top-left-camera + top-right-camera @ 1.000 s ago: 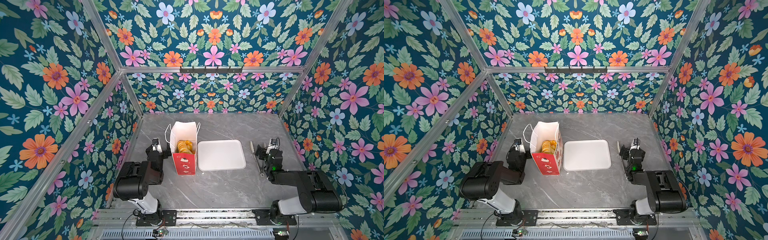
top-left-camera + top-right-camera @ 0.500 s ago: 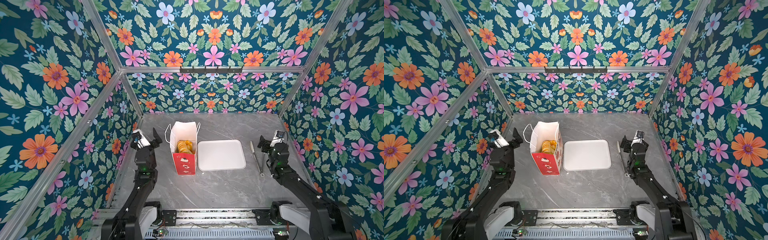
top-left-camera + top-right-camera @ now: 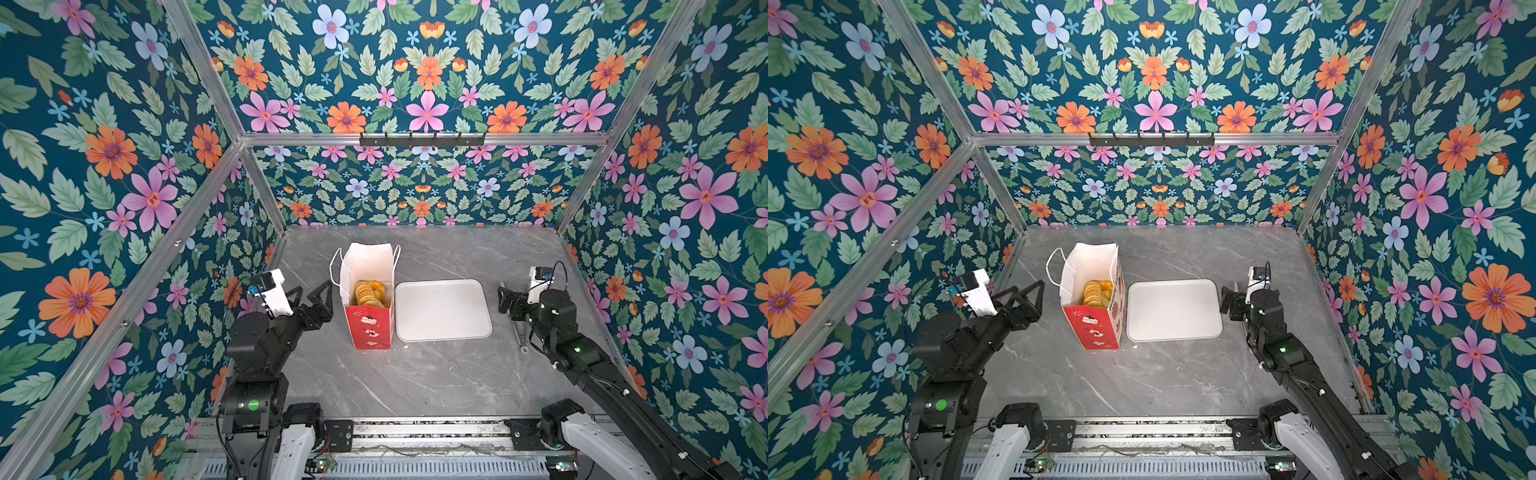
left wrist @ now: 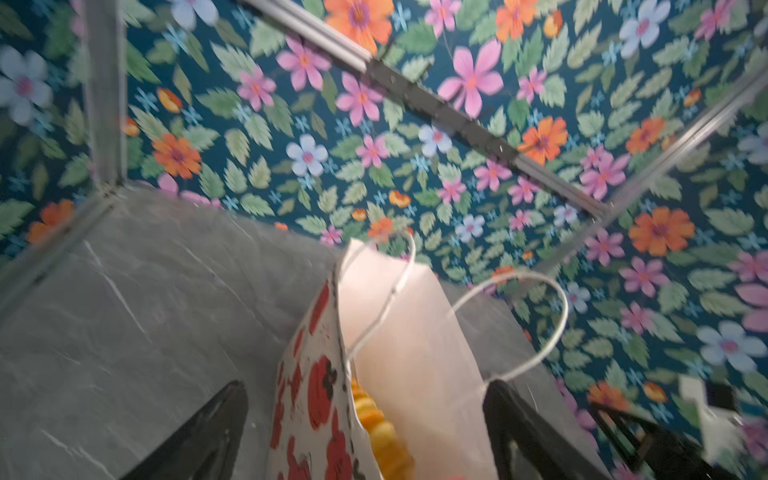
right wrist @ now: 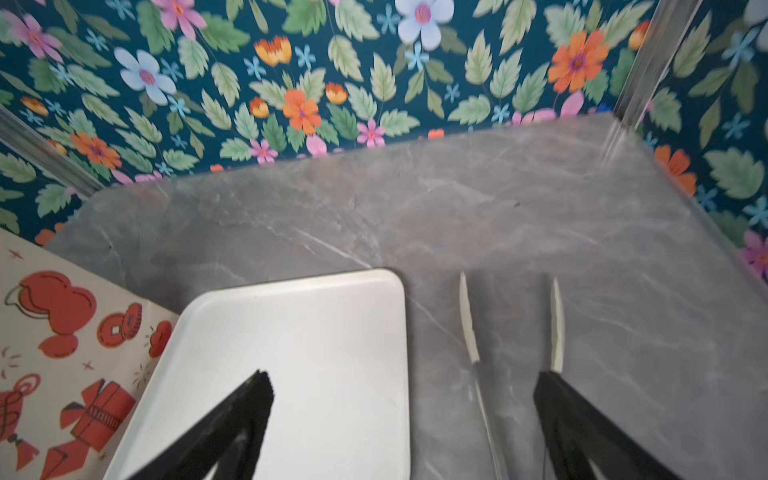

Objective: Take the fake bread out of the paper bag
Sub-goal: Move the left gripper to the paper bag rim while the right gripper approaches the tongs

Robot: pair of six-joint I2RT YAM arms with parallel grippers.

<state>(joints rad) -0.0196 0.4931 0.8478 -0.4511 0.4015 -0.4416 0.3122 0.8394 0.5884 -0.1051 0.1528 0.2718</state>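
Left gripper (image 3: 312, 293) has its fingers spread wide with nothing between them, sitting just left of the paper bag (image 3: 369, 328) near its rim and apart from it. Right gripper (image 3: 508, 299) is also wide open and empty, off the right edge of the white tray (image 3: 442, 328), over metal tongs (image 5: 468, 328) lying on the grey marble tabletop (image 3: 415, 374). Bag stands upright with its mouth open, just beside the tray's left edge; fake bread (image 3: 369, 293) sits down inside it, golden-orange ridged pieces visible in both top views.
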